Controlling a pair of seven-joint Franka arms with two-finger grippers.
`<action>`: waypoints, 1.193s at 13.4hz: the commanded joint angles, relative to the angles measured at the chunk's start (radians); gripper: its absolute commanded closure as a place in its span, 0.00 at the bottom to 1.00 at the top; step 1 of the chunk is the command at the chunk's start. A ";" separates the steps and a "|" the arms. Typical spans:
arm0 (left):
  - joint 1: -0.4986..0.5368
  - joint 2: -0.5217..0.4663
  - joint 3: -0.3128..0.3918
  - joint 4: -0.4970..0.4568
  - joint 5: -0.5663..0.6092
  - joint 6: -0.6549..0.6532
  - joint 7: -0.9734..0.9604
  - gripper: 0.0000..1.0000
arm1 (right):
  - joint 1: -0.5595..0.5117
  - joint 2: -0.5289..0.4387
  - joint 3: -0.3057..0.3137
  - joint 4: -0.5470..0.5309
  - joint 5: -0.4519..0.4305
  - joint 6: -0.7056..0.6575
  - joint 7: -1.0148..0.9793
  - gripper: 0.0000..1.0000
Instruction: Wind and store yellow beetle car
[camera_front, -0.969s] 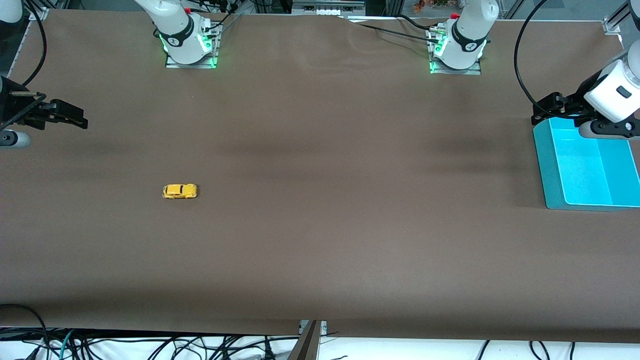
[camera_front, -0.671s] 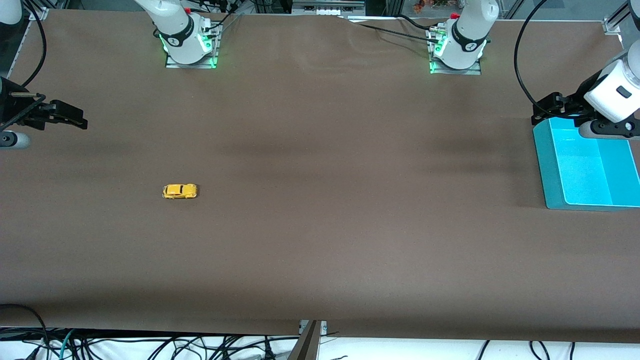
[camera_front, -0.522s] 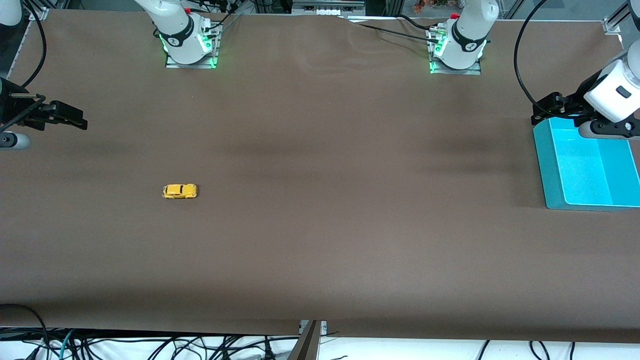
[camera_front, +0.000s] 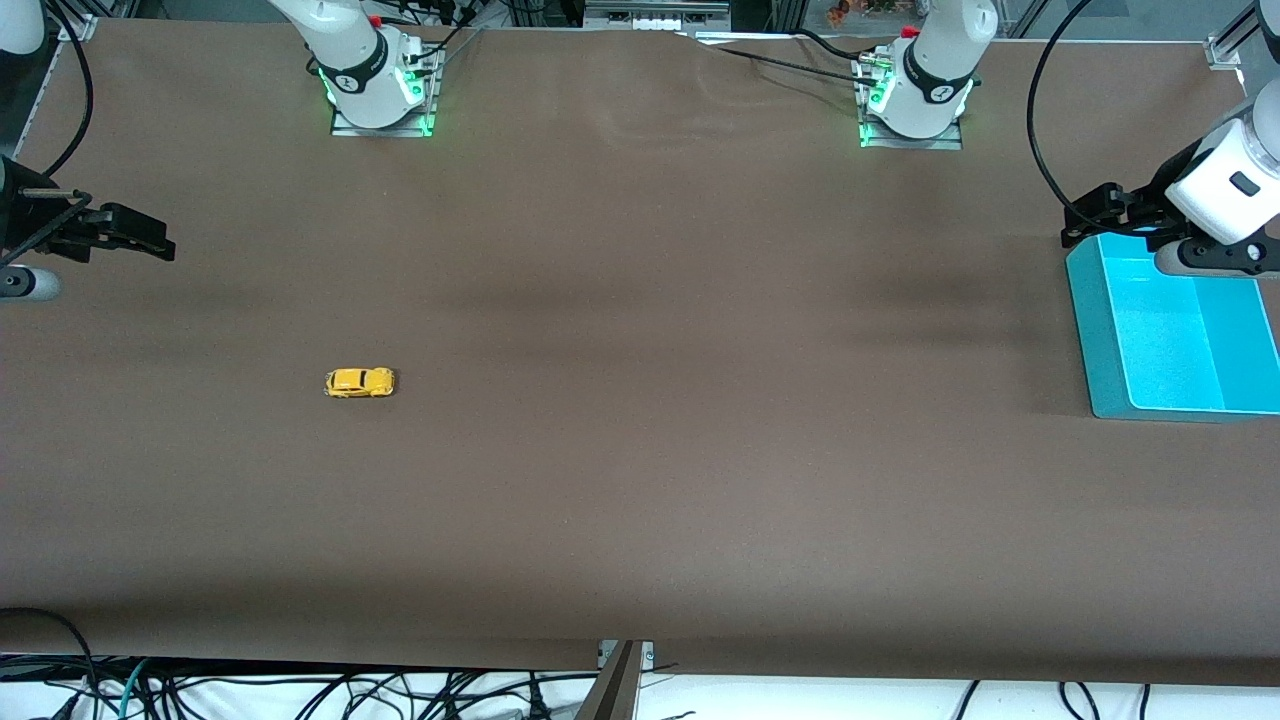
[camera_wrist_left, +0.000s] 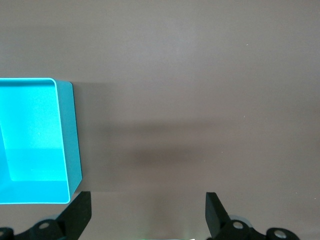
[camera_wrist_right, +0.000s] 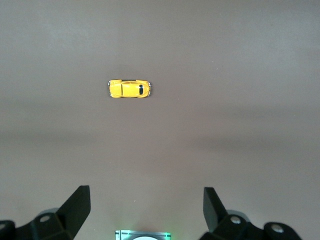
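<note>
The yellow beetle car (camera_front: 360, 382) stands on its wheels on the brown table, toward the right arm's end. It also shows in the right wrist view (camera_wrist_right: 129, 89), well clear of the fingers. My right gripper (camera_front: 150, 240) is open and empty, up over the table's edge at the right arm's end, apart from the car. In the right wrist view its gripper (camera_wrist_right: 146, 205) frames bare table. My left gripper (camera_front: 1085, 225) is open and empty over the corner of a teal bin (camera_front: 1095, 340). In the left wrist view the left gripper (camera_wrist_left: 147, 210) is beside the bin (camera_wrist_left: 70, 135).
The teal bin is empty and lies at the left arm's end of the table. The two arm bases (camera_front: 378, 95) (camera_front: 912, 105) with green lights stand along the table edge farthest from the front camera. Cables (camera_front: 300, 690) hang below the nearest edge.
Both grippers have shifted only very slightly. The car has not moved.
</note>
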 joint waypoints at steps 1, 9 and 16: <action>-0.005 0.010 0.003 0.030 -0.015 -0.024 -0.009 0.00 | -0.006 0.003 0.003 0.014 -0.001 0.005 0.005 0.00; -0.005 0.010 0.003 0.030 -0.015 -0.024 -0.009 0.00 | 0.019 0.032 0.021 0.013 0.002 0.003 0.005 0.00; -0.005 0.010 0.006 0.030 -0.013 -0.033 0.011 0.00 | 0.144 0.078 0.024 0.014 0.002 -0.009 -0.004 0.00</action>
